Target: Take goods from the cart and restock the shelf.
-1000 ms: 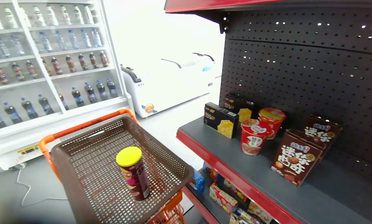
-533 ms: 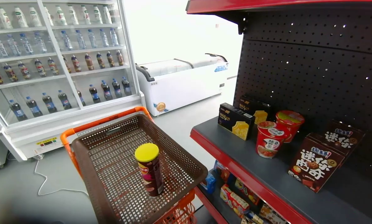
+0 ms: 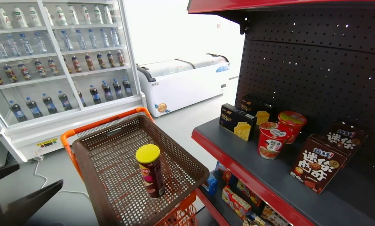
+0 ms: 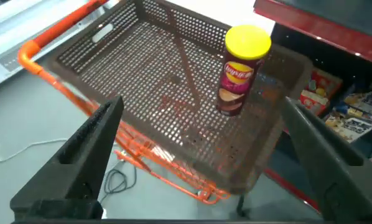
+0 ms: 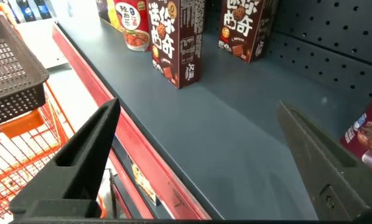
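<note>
Small shop aisle, bright and fairly bare: a tall glass-door drinks cooler [image 3: 49, 62] packed with bottles takes the upper left of the frame, a white chest freezer [image 3: 181, 81] sits at top centre, and there's grey floor [image 3: 187, 125] in between. The right half is a dark grey shelf with a red front edge [image 3: 231, 150] and a black pegboard back [image 3: 316, 62].

Progress-wise I'd call it mid-job at best. Toward the back of the shelf there's stock standing upright: two black-and-yellow boxes [image 3: 237, 121], two red noodle cups [image 3: 272, 140], then two brown cookie boxes [image 3: 317, 164] going right. The front strip of the board is bare.

What's left is one tall dark-red crisp canister with a yellow lid [image 3: 149, 171]. It stands upright near the middle of the brown perforated plastic basket [image 3: 90, 185] on the orange wire cart [image 3: 65, 138], lower centre of the frame. I can't see anything else in that basket, so it's probably the last item.

Neither arm has hold of anything. The left end effector [image 3: 40, 174] pokes in at the lower left, fingers spread wide, well short of the canister. The right end effector [image 5: 198, 109] is spread wide too, hanging over the bare part of the shelf near the cookie boxes. So the grab hasn't started; my guess is the left one goes for the canister.
</note>
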### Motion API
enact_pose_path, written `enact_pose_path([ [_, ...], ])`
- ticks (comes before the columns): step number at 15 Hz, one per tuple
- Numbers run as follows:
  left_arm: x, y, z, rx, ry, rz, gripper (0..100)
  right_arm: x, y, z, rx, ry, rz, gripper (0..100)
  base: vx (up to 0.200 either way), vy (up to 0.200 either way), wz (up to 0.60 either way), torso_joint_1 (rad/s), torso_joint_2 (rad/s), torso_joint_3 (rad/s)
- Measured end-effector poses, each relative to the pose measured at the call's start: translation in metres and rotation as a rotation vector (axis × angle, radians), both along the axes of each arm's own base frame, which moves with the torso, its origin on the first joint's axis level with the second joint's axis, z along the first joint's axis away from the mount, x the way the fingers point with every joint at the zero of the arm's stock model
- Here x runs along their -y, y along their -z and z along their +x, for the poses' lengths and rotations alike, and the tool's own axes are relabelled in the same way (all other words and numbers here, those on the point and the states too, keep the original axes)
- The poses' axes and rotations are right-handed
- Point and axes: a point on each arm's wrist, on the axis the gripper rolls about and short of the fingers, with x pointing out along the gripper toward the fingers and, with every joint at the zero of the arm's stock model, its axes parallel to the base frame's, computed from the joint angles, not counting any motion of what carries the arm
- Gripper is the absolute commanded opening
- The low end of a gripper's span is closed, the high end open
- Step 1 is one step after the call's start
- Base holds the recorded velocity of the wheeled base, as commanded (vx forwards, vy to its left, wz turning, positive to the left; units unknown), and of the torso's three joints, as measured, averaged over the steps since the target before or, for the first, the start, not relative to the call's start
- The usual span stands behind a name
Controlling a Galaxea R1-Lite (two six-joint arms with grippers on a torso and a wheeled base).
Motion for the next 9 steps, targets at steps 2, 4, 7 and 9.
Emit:
enact_pose_path([
  [2, 0.007, 0.009, 0.039, 0.026, 0.097, -0.004, 100, 0.000, 0.000, 0.000, 0.000, -0.001, 0.000, 100, 0.000, 0.000, 0.00, 0.000, 0.00, 0.000],
  [4, 0.017, 0.036, 0.061, 0.006, 0.187, -0.008, 100, 0.000, 0.000, 0.000, 0.000, 0.000, -0.001, 100, 0.000, 0.000, 0.00, 0.000, 0.00, 0.000],
  [7, 0.035, 0.070, 0.075, -0.085, 0.278, -0.039, 100, 0.000, 0.000, 0.000, 0.000, 0.000, -0.001, 100, 0.000, 0.000, 0.00, 0.000, 0.00, 0.000],
  [9, 0.040, 0.083, 0.083, -0.137, 0.293, -0.050, 100, 0.000, 0.000, 0.000, 0.000, -0.001, 0.000, 100, 0.000, 0.000, 0.00, 0.000, 0.00, 0.000],
])
